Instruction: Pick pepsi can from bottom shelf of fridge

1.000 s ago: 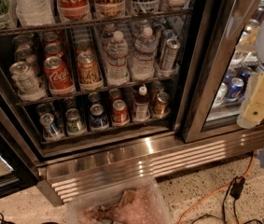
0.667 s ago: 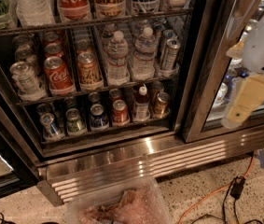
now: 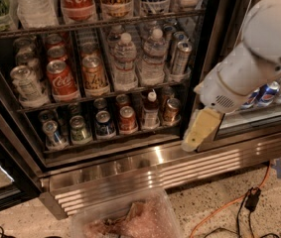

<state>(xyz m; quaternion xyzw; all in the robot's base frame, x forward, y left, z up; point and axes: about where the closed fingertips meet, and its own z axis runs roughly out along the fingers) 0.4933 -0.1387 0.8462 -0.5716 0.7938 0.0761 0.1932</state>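
Observation:
The fridge (image 3: 150, 158) fills the view, with a steel frame and a slatted grille below. Its bottom shelf (image 3: 105, 140) is a dark wire rack holding a row of cans. The pepsi can (image 3: 104, 123) is dark blue with a silver top and stands upright mid-row, between a green-and-silver can (image 3: 79, 129) and a red can (image 3: 127, 119). My gripper (image 3: 191, 142) hangs on the white arm (image 3: 259, 48), low at the right, in front of the fridge's centre post. It is to the right of the shelf and apart from the pepsi can.
A small bottle (image 3: 151, 110) and a brown can (image 3: 171, 110) stand right of the red can. The middle shelf holds Coca-Cola cans (image 3: 60, 79) and water bottles (image 3: 124, 63). Blue cans (image 3: 267, 93) sit behind the right glass door. A plastic bin (image 3: 125, 217) and an orange cable (image 3: 219, 213) lie on the floor.
My arm has swung left and down from the right edge. The gripper now sits lower, in front of the centre post. The cans have not moved.

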